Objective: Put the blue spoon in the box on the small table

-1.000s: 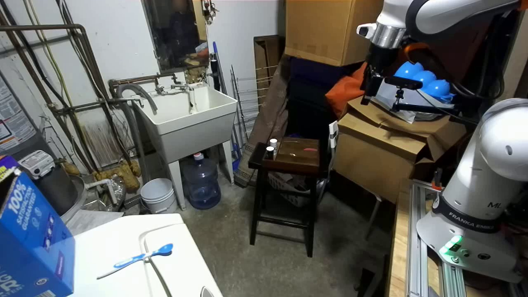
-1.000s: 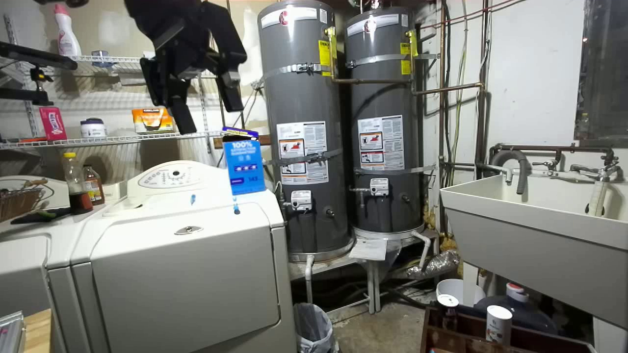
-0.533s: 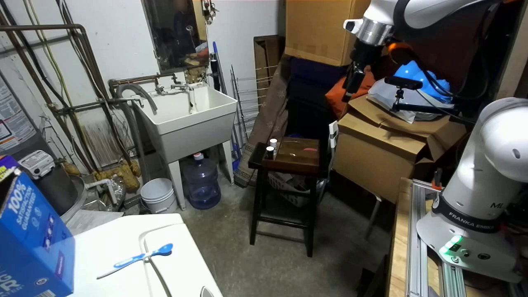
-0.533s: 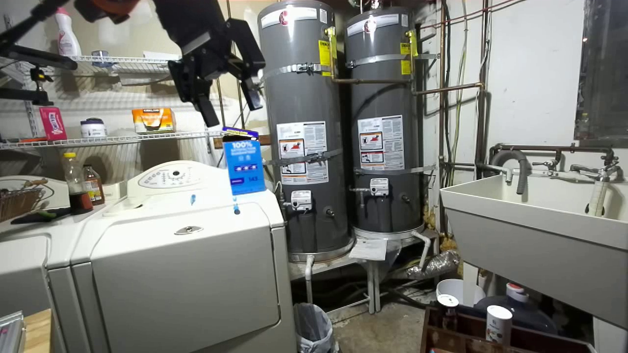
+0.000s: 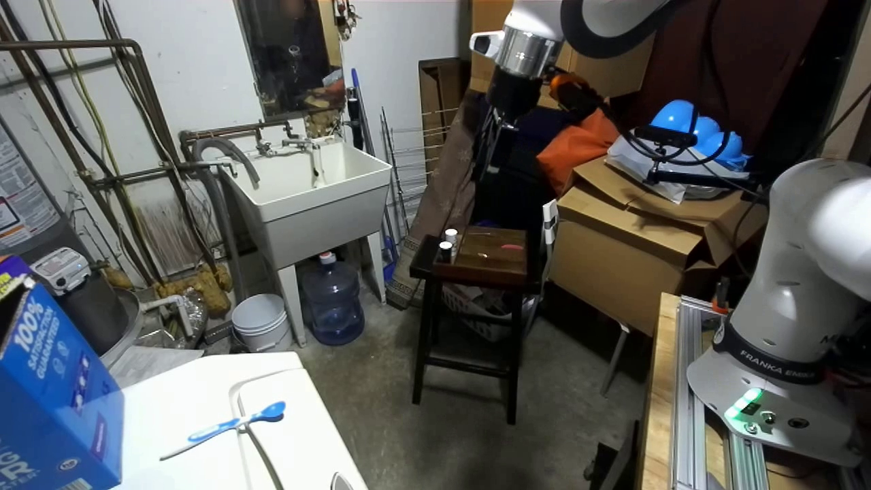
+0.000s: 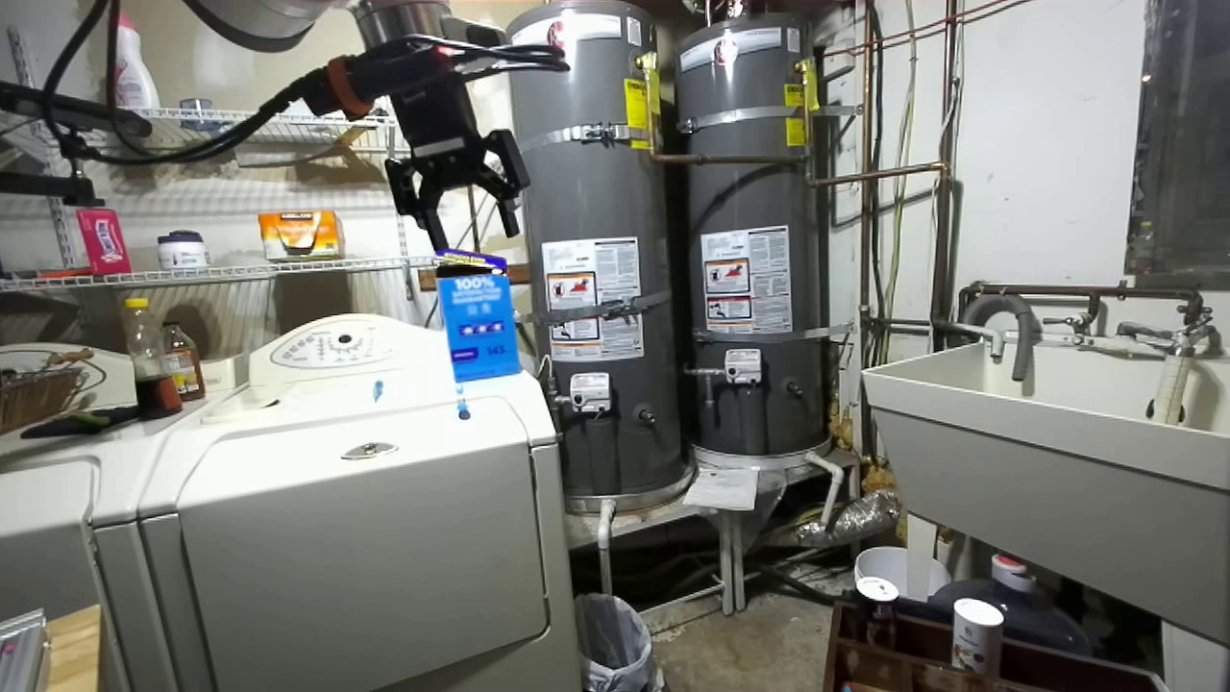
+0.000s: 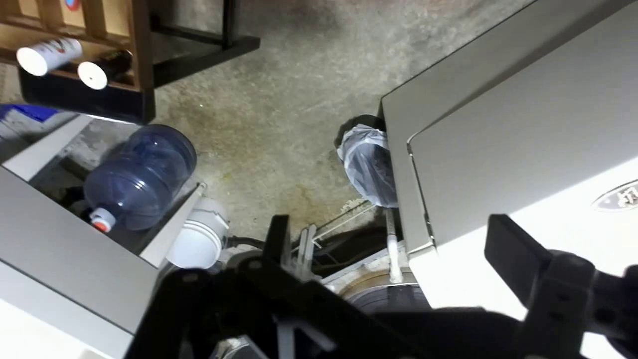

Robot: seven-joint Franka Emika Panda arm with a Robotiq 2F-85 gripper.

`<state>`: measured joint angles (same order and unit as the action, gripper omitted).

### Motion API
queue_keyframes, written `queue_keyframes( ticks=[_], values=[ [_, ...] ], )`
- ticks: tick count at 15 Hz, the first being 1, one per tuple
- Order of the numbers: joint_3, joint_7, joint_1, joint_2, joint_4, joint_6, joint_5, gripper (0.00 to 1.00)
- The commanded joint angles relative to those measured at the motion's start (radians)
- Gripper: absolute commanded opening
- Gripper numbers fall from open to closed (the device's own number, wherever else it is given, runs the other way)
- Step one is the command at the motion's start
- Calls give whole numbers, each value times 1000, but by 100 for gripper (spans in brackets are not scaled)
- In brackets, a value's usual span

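Lying across a groove on top of the white appliance [image 5: 306, 435] was the blue spoon [image 5: 221, 429], bowl end aimed away from the blue printed carton [image 5: 61, 401] and the pale tip of its handle near it. The gripper [image 6: 474, 229] was well away from it, hanging pointed down in mid-air with its fingers [image 7: 516, 257] spread wide apart; the wrist view had them just as far out to either side. As for the box [image 5: 483, 274], it sat on the small table [image 5: 424, 255], across a stretch of concrete floor [image 5: 381, 408] from the spoon. It had dividers, and two white-lidded canisters [image 6: 977, 639] stood in it, one light and one dark, plus a small reddish bit [image 5: 512, 247], couldn't make out what. Further out, the utility sink [image 5: 326, 224] was over by the wall [image 5: 401, 41], with a bluish water jug [image 5: 333, 306] under it and a white bucket [image 5: 262, 333] near that. A big tan carton [image 5: 612, 272] was on the other side of the table from the sink. In an exterior view you also got two grey tanks [image 6: 591, 202] standing next to each other past the appliance, and a bagged bin [image 6: 625, 673] right beside it on the floor.
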<state>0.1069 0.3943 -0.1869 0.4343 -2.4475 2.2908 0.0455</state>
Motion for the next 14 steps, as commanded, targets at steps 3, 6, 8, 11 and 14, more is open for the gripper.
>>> queue_keyframes(
  ticks=[3,6,8,11,14],
  values=[
    [-103,87,-93,-173,110,-30,-126,100],
    [-133,48,-68,-155,77,1,-103,100],
    [-135,55,-68,-167,85,1,-103,100],
    [-131,63,-66,-167,89,-4,-104,100],
    [-131,63,-66,-167,91,-6,-104,100]
  ],
)
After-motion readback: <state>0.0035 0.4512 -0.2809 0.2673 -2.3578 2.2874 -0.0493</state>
